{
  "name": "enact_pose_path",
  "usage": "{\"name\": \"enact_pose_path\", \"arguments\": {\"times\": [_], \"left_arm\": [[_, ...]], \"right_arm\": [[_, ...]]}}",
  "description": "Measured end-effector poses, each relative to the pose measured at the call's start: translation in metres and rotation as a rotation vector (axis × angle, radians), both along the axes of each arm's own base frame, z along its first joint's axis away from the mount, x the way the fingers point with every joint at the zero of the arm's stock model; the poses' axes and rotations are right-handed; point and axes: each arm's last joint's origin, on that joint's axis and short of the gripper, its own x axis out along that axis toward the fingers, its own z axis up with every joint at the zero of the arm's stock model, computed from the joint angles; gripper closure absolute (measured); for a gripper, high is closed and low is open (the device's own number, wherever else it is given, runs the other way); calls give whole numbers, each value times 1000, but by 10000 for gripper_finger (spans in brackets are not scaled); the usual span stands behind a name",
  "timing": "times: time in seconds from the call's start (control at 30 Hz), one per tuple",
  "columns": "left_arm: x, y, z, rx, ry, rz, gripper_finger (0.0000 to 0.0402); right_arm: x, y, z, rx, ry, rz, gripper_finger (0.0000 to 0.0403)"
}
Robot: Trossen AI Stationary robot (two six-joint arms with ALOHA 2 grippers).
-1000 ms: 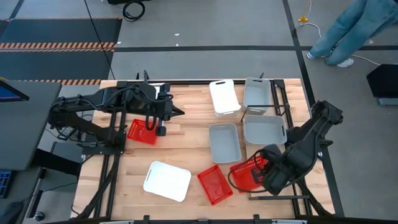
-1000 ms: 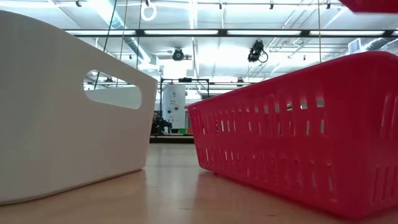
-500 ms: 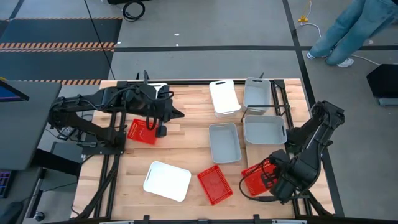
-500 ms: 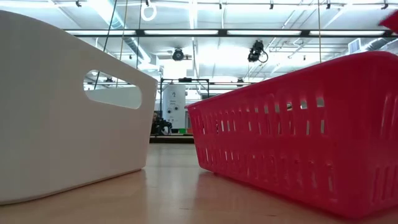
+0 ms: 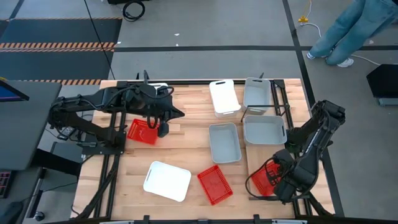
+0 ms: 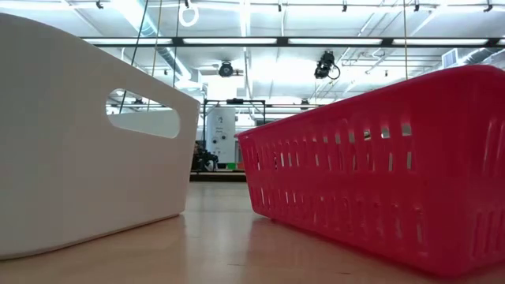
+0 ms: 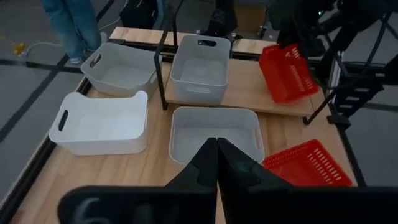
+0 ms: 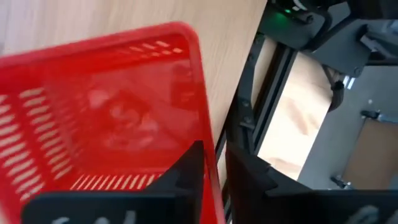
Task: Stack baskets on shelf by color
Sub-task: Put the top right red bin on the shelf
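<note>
From above, the right gripper (image 5: 273, 180) has its fingers astride the rim of a red mesh basket (image 5: 264, 178) tilted over the pale shelf (image 5: 256, 151) near the desk's (image 5: 186, 140) right edge; 1 grey basket sits further along the shelf. The left gripper (image 5: 163, 127), fingers together, hangs beside another red basket (image 5: 142, 132). At desk height, a smooth white basket (image 6: 79, 142) (handle slot cut through) faces a slotted red one (image 6: 379, 166). The right wrist view shows fingers (image 8: 186, 163) either side of the red wall, though whether they pinch it is unclear.
</note>
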Motion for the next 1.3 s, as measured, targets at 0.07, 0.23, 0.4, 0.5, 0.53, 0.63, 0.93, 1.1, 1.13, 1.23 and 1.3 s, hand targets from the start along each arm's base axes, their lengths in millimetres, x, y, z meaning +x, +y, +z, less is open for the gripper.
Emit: {"name": "enact_pose_path", "arguments": {"times": [0.07, 0.23, 0.4, 0.5, 0.53, 0.63, 0.93, 1.1, 1.13, 1.23, 1.3], "left_arm": [[0, -2, 0, -4, -1, -4, 397], [0, -6, 0, 7, -1, -1, 385], [0, -7, 0, 20, 0, -3, 388], [0, -5, 0, 41, 2, -8, 395], [0, -4, 0, 47, 2, -9, 396], [1, -2, 2, 64, -14, -7, 394], [2, 1, 4, 30, -44, 35, 376], [2, 1, 4, -23, -50, 77, 383], [2, 0, 4, -36, -51, 82, 385], [2, -2, 4, -49, -52, 77, 387], [2, -6, 4, -64, -53, 73, 388]], "right_arm": [[0, 0, -1, -7, -4, 9, 308], [1, -1, -1, -18, -28, 60, 276], [1, -8, 6, -55, -141, 150, 263], [5, -14, 11, -128, -262, 253, 263], [7, -17, 12, -149, -284, 300, 263], [13, -21, 12, -135, -226, 502, 263], [33, -25, 10, 19, -81, 1206, 261], [50, -30, 9, 99, -94, 1379, 261], [54, -31, 9, 112, -115, 1400, 261], [65, -36, 6, 156, -163, 1429, 261], [71, -39, 1, 216, -185, 1407, 261]]}}
